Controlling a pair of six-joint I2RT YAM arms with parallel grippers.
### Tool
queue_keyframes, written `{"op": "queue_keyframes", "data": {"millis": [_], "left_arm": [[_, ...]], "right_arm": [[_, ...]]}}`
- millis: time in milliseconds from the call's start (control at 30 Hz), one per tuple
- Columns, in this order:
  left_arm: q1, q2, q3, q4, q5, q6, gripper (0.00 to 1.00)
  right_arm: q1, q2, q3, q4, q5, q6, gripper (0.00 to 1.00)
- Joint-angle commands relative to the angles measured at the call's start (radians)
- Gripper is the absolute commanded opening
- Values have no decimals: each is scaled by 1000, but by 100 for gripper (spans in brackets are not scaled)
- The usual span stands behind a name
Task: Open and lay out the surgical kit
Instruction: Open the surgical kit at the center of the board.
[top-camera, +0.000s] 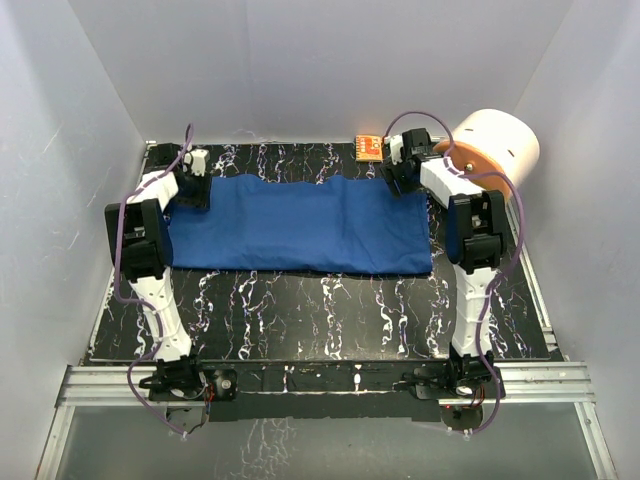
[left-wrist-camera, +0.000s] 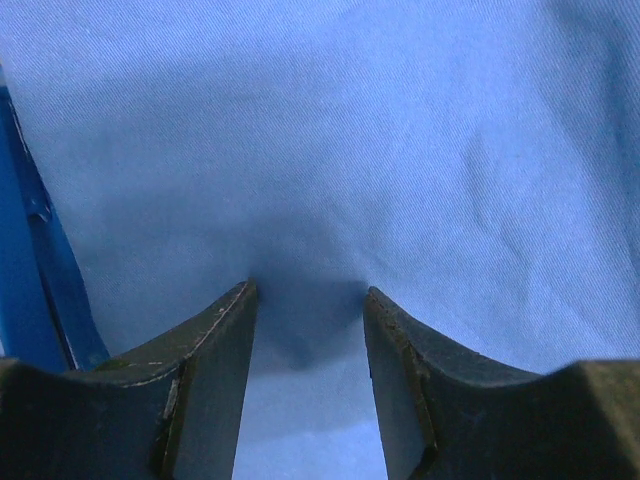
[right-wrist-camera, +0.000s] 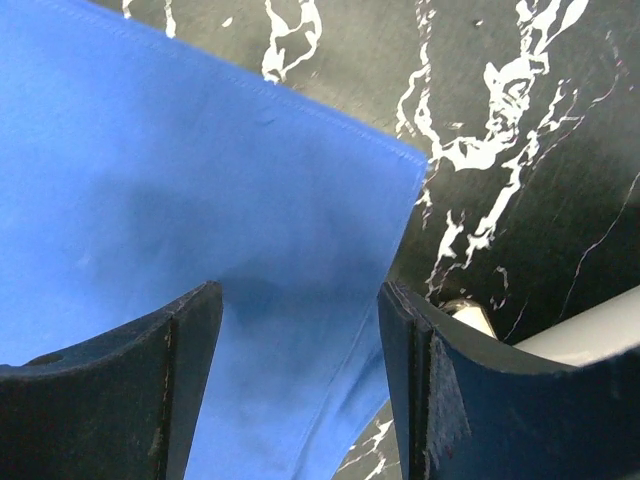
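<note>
Bolted at the table's near edge, the left arm and right arm rise to bent elbows and reach forward. The left gripper is at the far-left corner of the blue cloth wrap, and the right gripper is at its far-right corner.
Left wrist view: jaws spread, tips down on the cloth.
Right wrist view: jaws spread above the cloth's corner.

A: Left arm and right arm: white shells, black joint blocks.
B: Noted. A purple cable loops along each arm. Left gripper: fingers matte black, curved, with edges scuffed pale.
</note>
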Motion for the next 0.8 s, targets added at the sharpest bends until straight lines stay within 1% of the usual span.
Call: {"op": "queue_keyframes", "data": {"millis": [0, 167, 300, 400, 533, 600, 700, 767], "left_arm": [[8, -90, -23, -65, 46, -2, 46], [8, -103, -25, -62, 54, -7, 47], [8, -111, -28, -54, 55, -8, 48], [8, -114, -32, -51, 56, -10, 48], [8, -121, -40, -45, 62, -13, 48], [8, -126, -48, -43, 67, -15, 48], [8, -136, -63, -34, 68, -15, 48], [8, -139, -71, -31, 68, -13, 48]], "right_arm": [[-25, 51, 102, -21, 23, -29, 63], [-30, 113, 180, -40, 50, -16, 66], [-48, 141, 219, -64, -5, 28, 66], [-50, 147, 214, -76, -66, 56, 66], [-57, 167, 210, -98, -116, 98, 63], [-68, 178, 209, -102, -138, 120, 59], [-81, 183, 206, -102, -180, 138, 52], [-88, 187, 210, -102, -204, 143, 45]]}}
